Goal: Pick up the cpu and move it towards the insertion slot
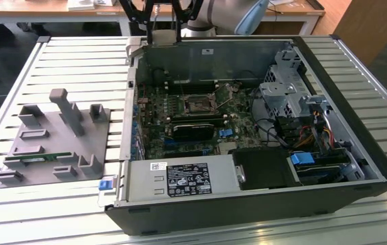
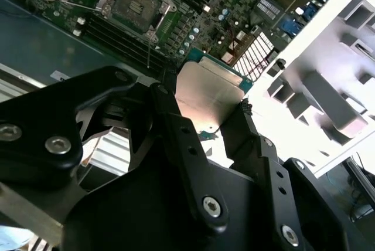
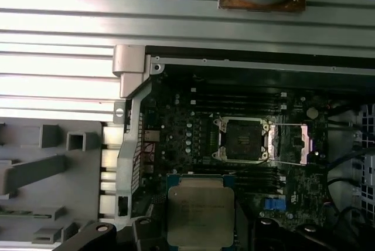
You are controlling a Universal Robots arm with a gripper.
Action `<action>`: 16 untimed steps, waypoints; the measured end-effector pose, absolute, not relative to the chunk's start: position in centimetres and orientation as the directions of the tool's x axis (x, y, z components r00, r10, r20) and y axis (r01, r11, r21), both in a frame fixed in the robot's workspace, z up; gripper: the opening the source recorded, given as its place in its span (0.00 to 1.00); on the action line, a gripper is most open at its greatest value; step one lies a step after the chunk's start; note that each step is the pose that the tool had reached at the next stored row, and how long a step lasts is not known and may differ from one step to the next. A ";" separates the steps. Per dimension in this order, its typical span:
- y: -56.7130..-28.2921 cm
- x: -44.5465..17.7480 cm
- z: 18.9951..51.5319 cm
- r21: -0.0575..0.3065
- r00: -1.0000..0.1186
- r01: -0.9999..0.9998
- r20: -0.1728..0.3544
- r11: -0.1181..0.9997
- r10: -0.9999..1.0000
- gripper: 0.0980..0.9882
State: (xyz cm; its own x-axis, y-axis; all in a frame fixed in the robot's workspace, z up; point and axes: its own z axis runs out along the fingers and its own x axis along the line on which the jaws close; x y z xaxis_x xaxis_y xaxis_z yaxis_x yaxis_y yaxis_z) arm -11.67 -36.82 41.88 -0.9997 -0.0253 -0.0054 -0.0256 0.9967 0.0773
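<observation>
My gripper (image 1: 163, 29) hangs above the far rim of the open computer case (image 1: 356, 153), shut on the cpu (image 1: 164, 37), a flat square chip with a silvery top. In both wrist views the cpu (image 2: 208, 95) (image 3: 199, 216) sits between the black fingers (image 2: 176, 128), held by two opposite edges. The insertion slot (image 1: 197, 103) is a dark square socket framed by a shiny bracket in the middle of the motherboard. It lies open below and beyond the chip (image 2: 135, 2) (image 3: 241, 139). The chip is in the air, well apart from the socket.
A grey fixture (image 1: 50, 138) with upright pegs and a green memory stick (image 1: 44, 158) lies on the slatted table at the exterior view's left. Inside the case are a black block (image 1: 193, 130), a power supply (image 1: 179, 178), a drive cage (image 1: 285, 92) and cables (image 1: 302, 135).
</observation>
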 end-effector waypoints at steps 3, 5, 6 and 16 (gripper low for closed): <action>-36.8 -11.1 41.8 0.077 -1.000 -0.026 -0.005 0.997 -0.025 0.50; -36.8 -10.7 41.7 0.077 -1.000 -0.026 -0.005 0.997 -0.025 0.50; -36.8 -10.5 41.6 0.077 -1.000 -0.025 -0.005 0.997 -0.025 0.50; -36.2 -8.1 41.0 0.077 -1.000 -0.015 -0.005 0.997 -0.015 0.50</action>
State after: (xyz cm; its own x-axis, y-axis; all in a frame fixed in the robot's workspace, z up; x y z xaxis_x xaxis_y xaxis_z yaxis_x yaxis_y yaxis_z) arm -8.12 -36.22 40.98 -0.9999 -0.0149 -0.0054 -0.0153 0.9969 0.0773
